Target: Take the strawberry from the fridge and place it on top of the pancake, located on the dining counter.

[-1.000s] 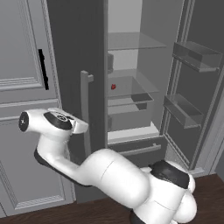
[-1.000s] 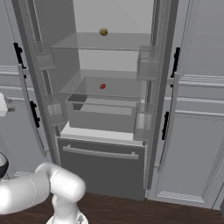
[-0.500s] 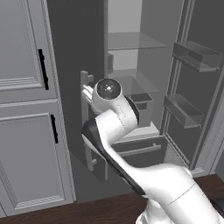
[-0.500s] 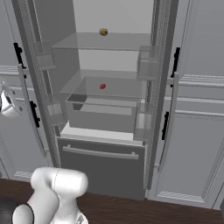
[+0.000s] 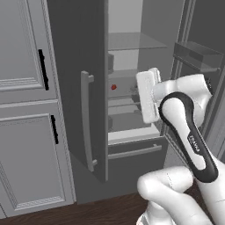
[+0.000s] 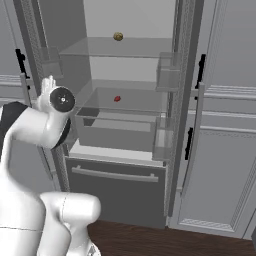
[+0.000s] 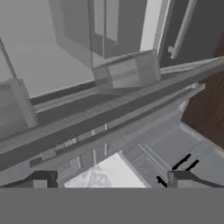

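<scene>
The fridge (image 5: pixel 74 52) stands open with both doors swung wide. The strawberry (image 5: pixel 114 87) is a tiny red dot on the middle glass shelf (image 6: pixel 125 102), and it appears again as the strawberry (image 6: pixel 117 99) from the other side. My arm is raised in front of the opening, its white hand (image 5: pixel 147 94) to the right of the strawberry and apart from it. In the hand view my gripper (image 7: pixel 111 178) is open, with both dark fingertips (image 7: pixel 43 178) wide apart and nothing between them. The pancake and the dining counter are out of view.
A tan-yellow round item (image 6: pixel 118 36) sits on the top shelf. Door bins (image 6: pixel 167 75) line the right door, and the left door's long handle (image 5: pixel 87 121) juts toward me. A lower drawer (image 6: pixel 115 175) is closed. Grey cabinets (image 5: pixel 22 110) flank the fridge.
The arm has swung up from low on the left to in front of the fridge opening, bringing the hand level with the middle shelf. The gripper stays open.
</scene>
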